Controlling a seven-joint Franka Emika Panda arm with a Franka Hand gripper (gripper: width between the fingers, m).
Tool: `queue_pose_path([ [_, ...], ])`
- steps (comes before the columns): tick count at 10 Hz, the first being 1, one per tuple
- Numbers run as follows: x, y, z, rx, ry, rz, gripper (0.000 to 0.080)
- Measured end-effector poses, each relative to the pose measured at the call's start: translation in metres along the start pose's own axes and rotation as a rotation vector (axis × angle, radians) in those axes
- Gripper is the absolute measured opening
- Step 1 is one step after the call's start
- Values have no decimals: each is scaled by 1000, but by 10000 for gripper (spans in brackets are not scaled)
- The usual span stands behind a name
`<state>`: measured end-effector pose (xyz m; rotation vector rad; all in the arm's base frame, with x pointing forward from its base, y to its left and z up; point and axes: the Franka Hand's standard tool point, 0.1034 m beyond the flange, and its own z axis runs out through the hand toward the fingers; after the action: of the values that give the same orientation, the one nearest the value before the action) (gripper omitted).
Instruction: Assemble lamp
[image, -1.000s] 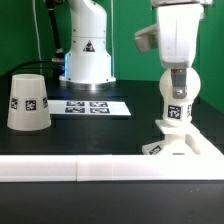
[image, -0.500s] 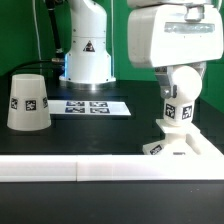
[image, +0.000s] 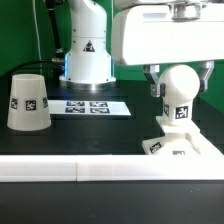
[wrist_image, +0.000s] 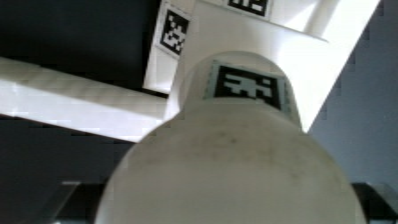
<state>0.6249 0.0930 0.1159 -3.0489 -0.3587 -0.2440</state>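
Exterior view: bulb (image: 181, 95) on base (image: 195, 147), inside spread pincer (image: 179, 87).

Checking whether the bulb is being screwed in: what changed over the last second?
The gripper turned about its upright axis over the bulb: first its narrow side faced the camera, now its broad side, fingers flanking the bulb's head. Whether they clamp it is unclear. The bulb stayed upright on the base; shade and marker board did not move.
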Motion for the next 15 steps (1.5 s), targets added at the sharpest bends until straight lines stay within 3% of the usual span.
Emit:
queue_pose_path([
  [3, 0, 2, 0, -2, 6, 205, 579],
  [6, -9, -7, 5, -2, 20, 475, 579],
  [9, -11, -10, 6, 37, 5, 732, 579],
  [12, -11, -5, 7, 107, -39, 1041, 579],
  [15, -12, -4, 8, 129, -88, 1287, 579],
])
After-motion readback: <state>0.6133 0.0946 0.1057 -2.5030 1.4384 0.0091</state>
